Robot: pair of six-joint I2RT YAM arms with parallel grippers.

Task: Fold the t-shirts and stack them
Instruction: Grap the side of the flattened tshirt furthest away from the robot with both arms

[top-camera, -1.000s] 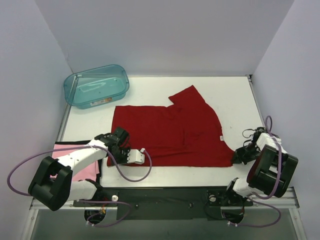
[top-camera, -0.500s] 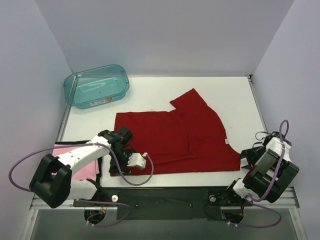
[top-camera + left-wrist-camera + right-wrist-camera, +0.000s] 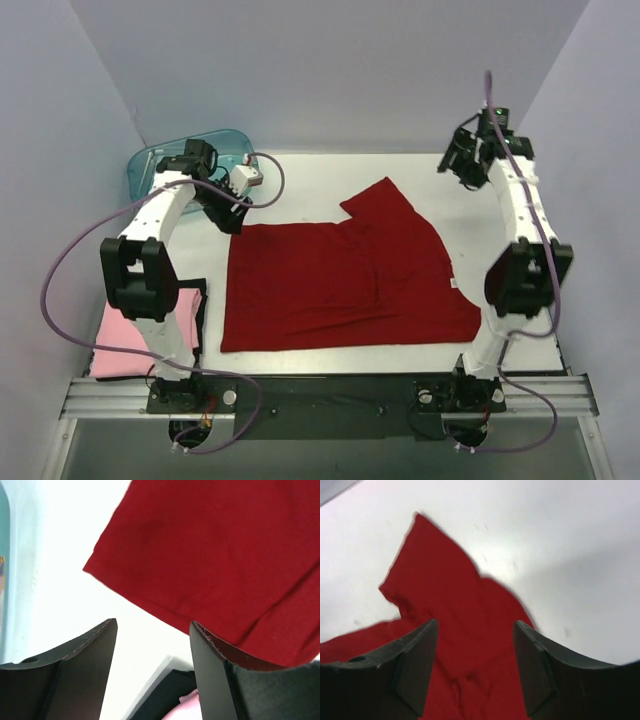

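Dark red t-shirt (image 3: 340, 280) is laid flat on the tabletop (image 3: 300, 175); pink t-shirt (image 3: 125, 340) is set at the near-left edge. Left fingers (image 3: 85, 650) and right fingers (image 3: 410, 655) are seen open, empty, over the red shirt's far side — its far corners are best pinched low and evenly.

The white tag (image 3: 453, 285) on the red t-shirt (image 3: 330, 285) is unreadable.
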